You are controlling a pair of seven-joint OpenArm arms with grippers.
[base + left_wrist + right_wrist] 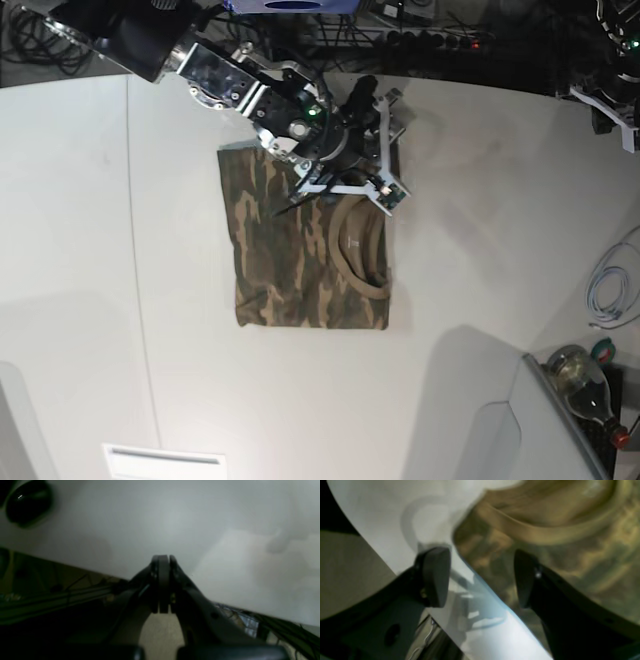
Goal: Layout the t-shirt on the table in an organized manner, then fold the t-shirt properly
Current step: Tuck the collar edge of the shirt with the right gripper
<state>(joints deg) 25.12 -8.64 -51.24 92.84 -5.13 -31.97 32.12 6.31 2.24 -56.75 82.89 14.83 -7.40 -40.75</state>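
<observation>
The camouflage t-shirt (290,250) lies on the white table (480,250) as a folded rectangle, its tan collar (355,245) showing on the right half. My right gripper (480,578) hangs open over the shirt's upper right corner. One finger (436,577) is above bare table and the other finger (525,580) is above the cloth (570,555), with the shirt's edge running between them. Nothing is held in it. My left gripper (163,562) is shut and empty, far from the shirt above bare table (175,517).
A bottle (580,385) and a white cable (605,290) sit at the table's right edge. Dark cables (420,35) run behind the far edge. A round black object (27,503) shows in the left wrist view. A thin seam (135,260) crosses the table at left.
</observation>
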